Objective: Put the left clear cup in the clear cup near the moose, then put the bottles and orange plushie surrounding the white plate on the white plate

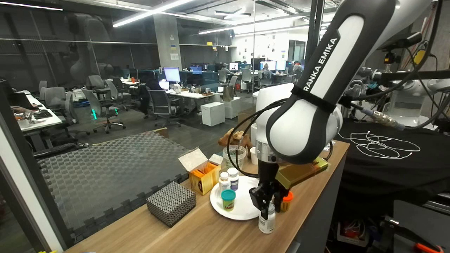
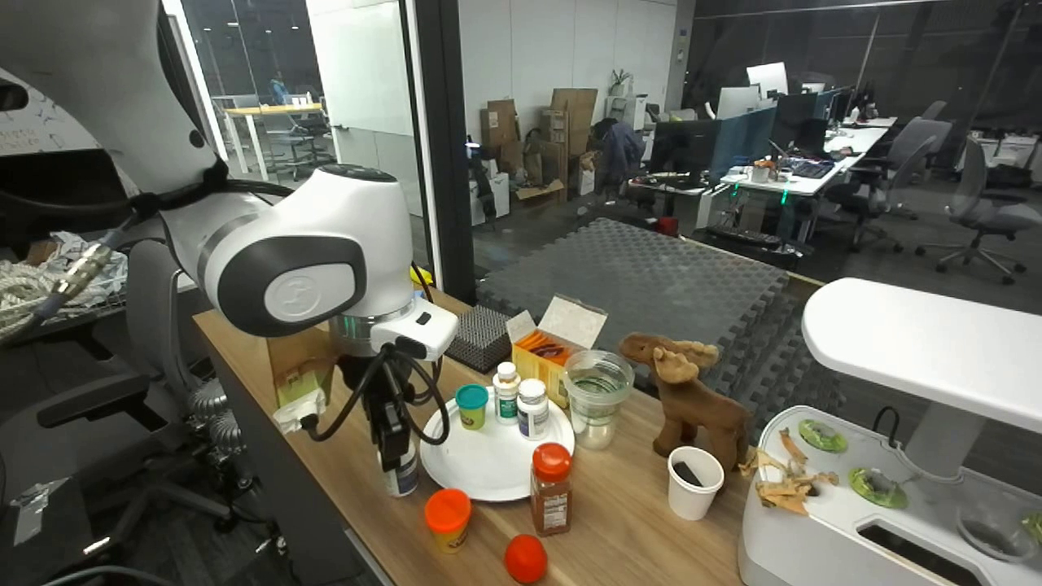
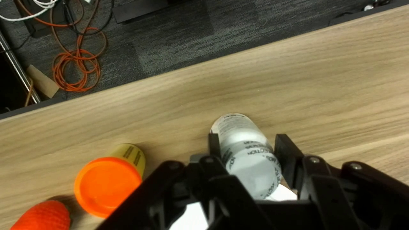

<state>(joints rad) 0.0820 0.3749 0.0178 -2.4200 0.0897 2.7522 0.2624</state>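
While the gripper (image 3: pixel 247 145) straddles a white bottle (image 1: pixel 268 221), the plate (image 2: pixel 488 468) stands just beside it

Since the plate is partly filled and more stands around it, I judge that the plate-loading step is in hand, with this bottle next. It is upright on the table (image 1: pixel 204 235), beside the rim. The fingers (image 3: pixel 287 156) stand apart on either side of its top, close in; I can't make out whether they grip it. The next move probably calls for an even squeeze, a straight lift above the rim and a short shift to the bare part of the plate, without knocking what is there.

The arm (image 1: pixel 325 72) slants down from above to a wrist (image 1: pixel 268 151) that hangs nearly upright, and the gripper points down at the table.

Farther from the fingers, an orange-lidded tub (image 3: pixel 108 185) is near the plate, then what I take for the orange plushie (image 3: pixel 46 215), and a red-capped bottle (image 2: pixel 551 498) just outside the rim; all three presumably have to go on too. Toward the far side of the plate stand a teal-lidded tub (image 2: pixel 471 407) and two white-capped bottles (image 2: pixel 506 399). Beyond them, a clear cup (image 2: pixel 598 411) is near the moose (image 2: pixel 696 407); it seems to hold a second one, so the nesting step looks done.
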